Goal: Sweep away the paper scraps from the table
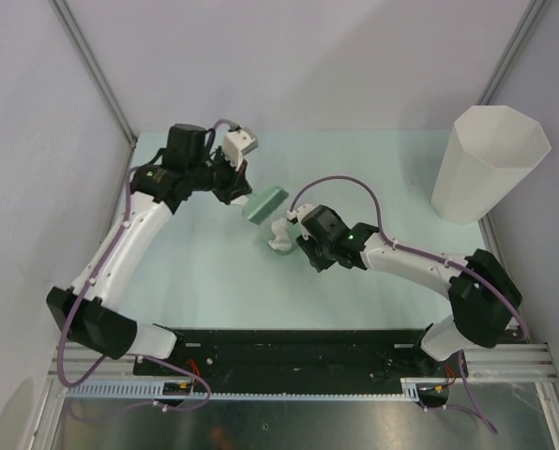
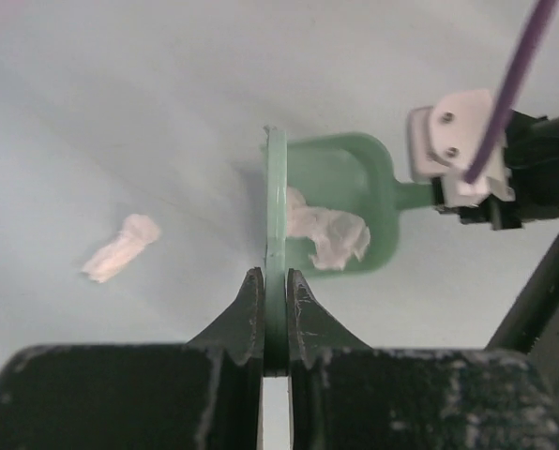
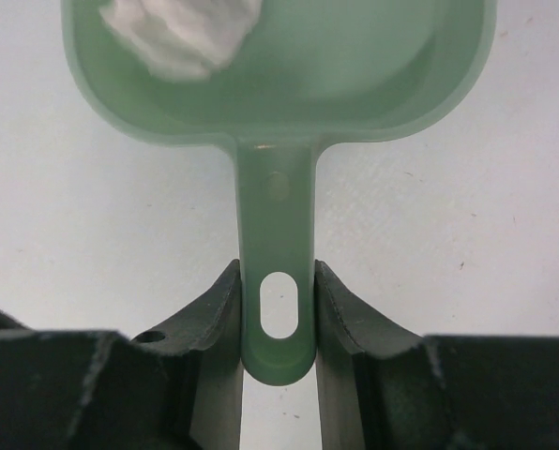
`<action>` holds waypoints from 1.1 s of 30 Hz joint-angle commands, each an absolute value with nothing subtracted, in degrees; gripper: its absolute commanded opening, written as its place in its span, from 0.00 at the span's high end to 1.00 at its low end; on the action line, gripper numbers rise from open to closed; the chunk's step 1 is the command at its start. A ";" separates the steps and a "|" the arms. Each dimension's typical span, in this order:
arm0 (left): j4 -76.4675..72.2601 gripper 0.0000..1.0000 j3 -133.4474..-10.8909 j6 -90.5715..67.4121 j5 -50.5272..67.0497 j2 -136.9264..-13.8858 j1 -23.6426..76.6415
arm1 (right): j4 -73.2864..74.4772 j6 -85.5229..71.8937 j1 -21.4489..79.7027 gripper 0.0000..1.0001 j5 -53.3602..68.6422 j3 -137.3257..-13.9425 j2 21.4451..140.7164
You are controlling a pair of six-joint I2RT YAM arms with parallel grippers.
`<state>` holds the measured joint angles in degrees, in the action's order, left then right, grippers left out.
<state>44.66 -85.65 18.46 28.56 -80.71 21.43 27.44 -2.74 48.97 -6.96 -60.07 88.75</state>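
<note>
My left gripper [image 2: 276, 274] is shut on a thin green brush [image 2: 276, 216], seen edge-on and held in the air, well above the green dustpan [image 2: 347, 178]. Crumpled white paper scraps [image 2: 326, 234] lie inside the pan. One more paper scrap [image 2: 120, 248] lies loose on the table [image 2: 120, 112] to the left of the brush. My right gripper [image 3: 278, 267] is shut on the dustpan's handle [image 3: 276, 234], and a scrap [image 3: 181, 33] shows in the pan's bowl [image 3: 373, 66]. From above, the brush [image 1: 265, 203] is raised clear of the dustpan [image 1: 279, 242] at mid table.
A tall white faceted bin [image 1: 489, 164] stands at the back right corner. Grey walls close in the pale green table [image 1: 373, 159] on three sides. A black rail [image 1: 298, 352] runs along the near edge between the arm bases.
</note>
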 commanded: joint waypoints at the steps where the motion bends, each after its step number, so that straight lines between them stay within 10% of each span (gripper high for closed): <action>1: 44.64 1.00 -90.08 18.81 24.26 -75.16 20.83 | 21.80 -0.35 50.19 1.00 -4.14 -59.33 81.48; 33: 47.11 1.00 -96.16 15.03 31.38 -74.27 3.96 | 32.33 -1.58 38.15 1.00 -3.31 -65.54 59.41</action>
<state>48.10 -97.14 15.03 31.22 -75.02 4.01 31.57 -0.45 39.75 0.10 -59.22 60.80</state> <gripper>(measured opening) 0.073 0.326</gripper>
